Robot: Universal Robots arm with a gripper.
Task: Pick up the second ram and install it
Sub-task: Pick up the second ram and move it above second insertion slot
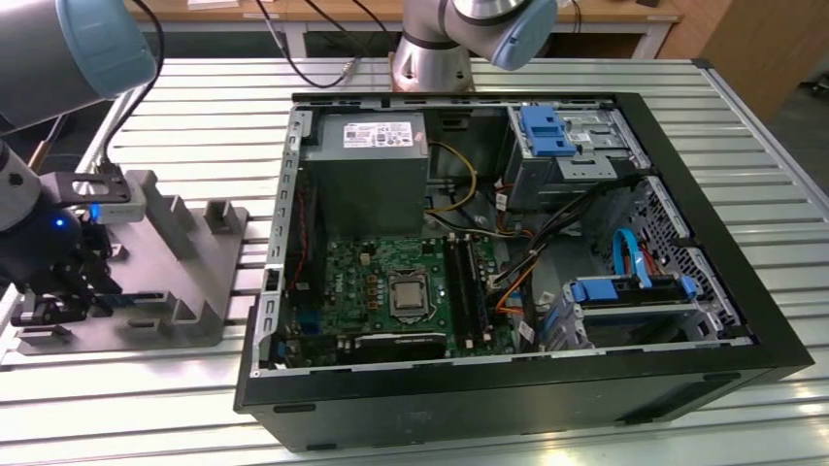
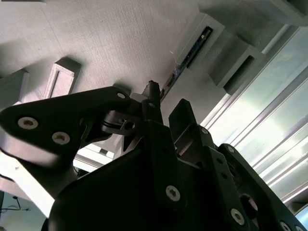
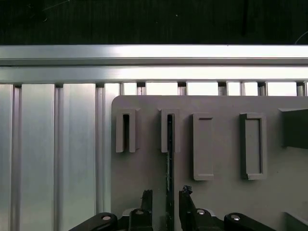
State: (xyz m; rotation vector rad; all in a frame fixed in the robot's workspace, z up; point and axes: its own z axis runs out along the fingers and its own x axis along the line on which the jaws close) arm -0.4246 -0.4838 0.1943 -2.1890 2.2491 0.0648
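Your gripper: jaws apart, straddling ram, thin dark board edge-up in slotted grey holder; ribbed aluminium table.

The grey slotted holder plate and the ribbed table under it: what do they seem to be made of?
The holder plate looks like matt grey plastic, possibly printed: it gives no shine, and a fine, even grain covers its surface in the second wrist view. The table looks like bare aluminium: long parallel slats with a bright, brushed sheen and dark grooves between them.
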